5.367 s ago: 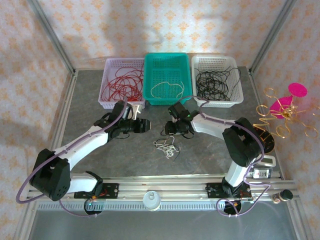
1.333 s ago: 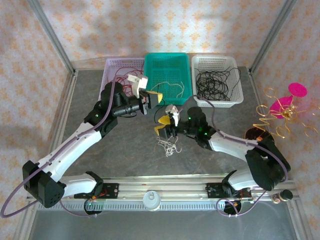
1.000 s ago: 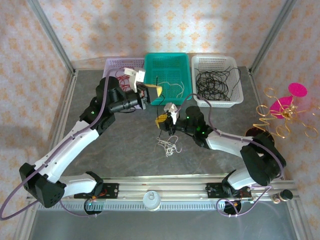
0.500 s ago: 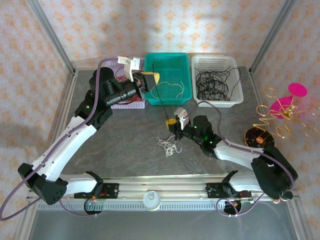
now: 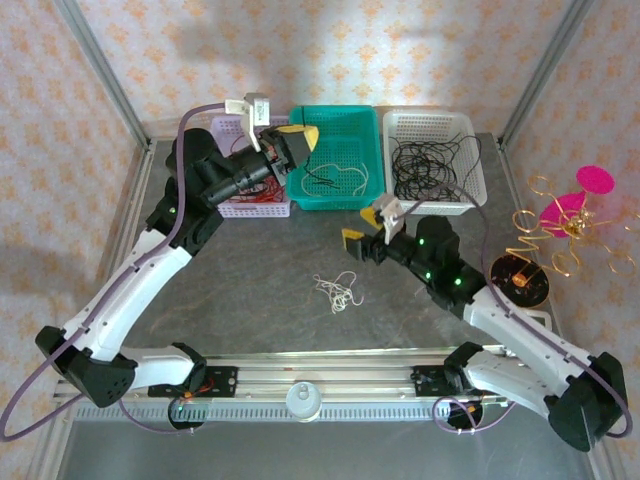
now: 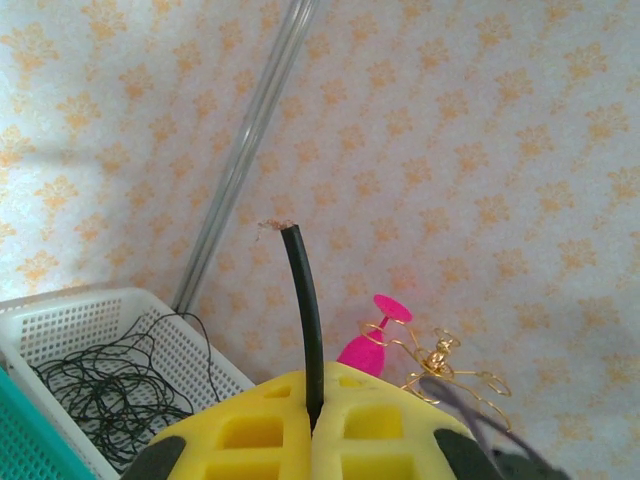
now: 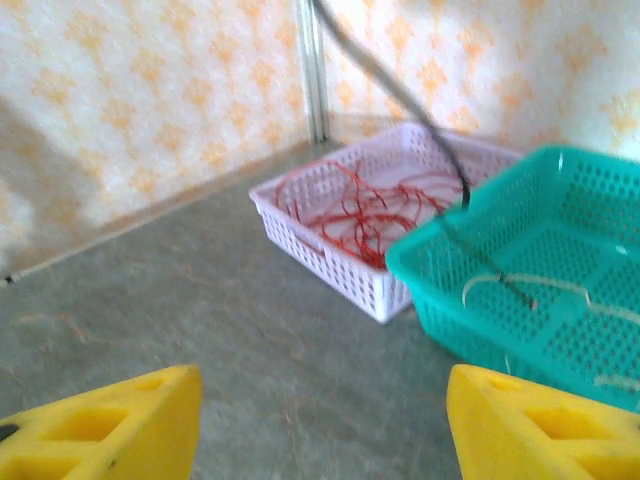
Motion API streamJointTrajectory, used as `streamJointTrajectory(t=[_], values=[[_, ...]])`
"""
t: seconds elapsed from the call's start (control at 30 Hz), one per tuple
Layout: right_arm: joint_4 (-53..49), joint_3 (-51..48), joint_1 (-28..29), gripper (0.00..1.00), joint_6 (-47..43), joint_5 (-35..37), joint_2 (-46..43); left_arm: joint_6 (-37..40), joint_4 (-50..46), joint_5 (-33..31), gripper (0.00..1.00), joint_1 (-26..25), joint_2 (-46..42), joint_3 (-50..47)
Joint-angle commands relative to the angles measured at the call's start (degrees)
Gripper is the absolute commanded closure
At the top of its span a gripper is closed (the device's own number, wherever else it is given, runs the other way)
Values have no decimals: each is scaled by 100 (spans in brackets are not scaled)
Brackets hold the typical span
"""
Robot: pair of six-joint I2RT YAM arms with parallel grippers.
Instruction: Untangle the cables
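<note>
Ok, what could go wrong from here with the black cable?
The black cable pinched in the left jaws dangles into the teal basket, over the white cable there. Swinging it toward the white basket could snag and drag that strand out. Releasing now would likely mix the colours.

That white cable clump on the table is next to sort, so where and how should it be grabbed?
Probably pinch one outer loop of the white cable clump, on its right edge nearest the right hand, coming straight down. It lies flat and loose on the table, so no side approach gets under it.
</note>
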Motion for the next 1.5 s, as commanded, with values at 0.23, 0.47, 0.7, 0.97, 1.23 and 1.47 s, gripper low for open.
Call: streamJointTrajectory(t=[0.23,0.47,0.7,0.97,1.23,1.47], values=[[95,1906,-301,36,-452,-1975,1650,-271,526,531,100,48,68,-30],[-165,2757,-297,43,-664,-3203,2608,-399,634,567,100,50,-42,-177],[-268,3081,-327,82,-372,-2822,2965,-249,551,236,100,48,-115,-208],[-713,3219,-639,100,1052,-1912,2668,-367,668,-1002,40,58,-92,-493],[-2840,4982,-1698,100,2093,578,3107,-557,998,-803,20,63,-62,-1001],[-4619,7376,-2778,100,1760,1429,4940,-583,1020,-373,28,67,-155,-1296]])
